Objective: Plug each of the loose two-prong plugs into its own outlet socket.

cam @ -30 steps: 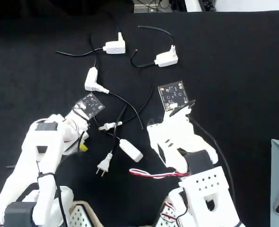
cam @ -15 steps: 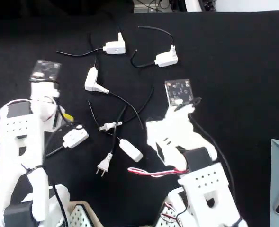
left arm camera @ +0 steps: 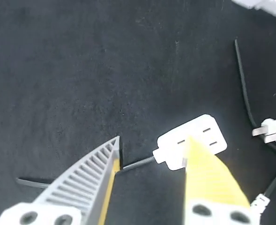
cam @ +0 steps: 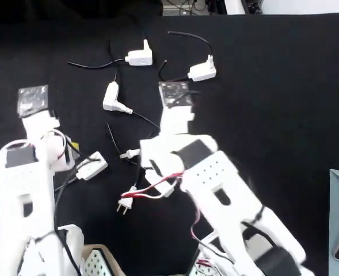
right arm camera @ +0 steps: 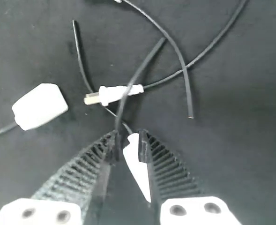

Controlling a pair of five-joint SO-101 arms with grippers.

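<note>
Counting on the black cloth-covered table (cam: 284, 86): two white arms (cam: 22, 172), four white plastic socket blocks (cam: 140, 56), one white angled connector (cam: 111, 96), two small white two-prong plugs (cam: 130, 153), both lying loose.
Since half a second ago the right arm (cam: 209, 178) has been swung to the middle; its right gripper (right arm camera: 128, 138) is seen nearly shut above the table, the oblong socket block (right arm camera: 137, 173) lying loose below, partly covered by the arm from above. The left gripper (left arm camera: 152, 145) is half open at the square socket block (left arm camera: 198, 133), whose two slots are made out in the left wrist view.
</note>
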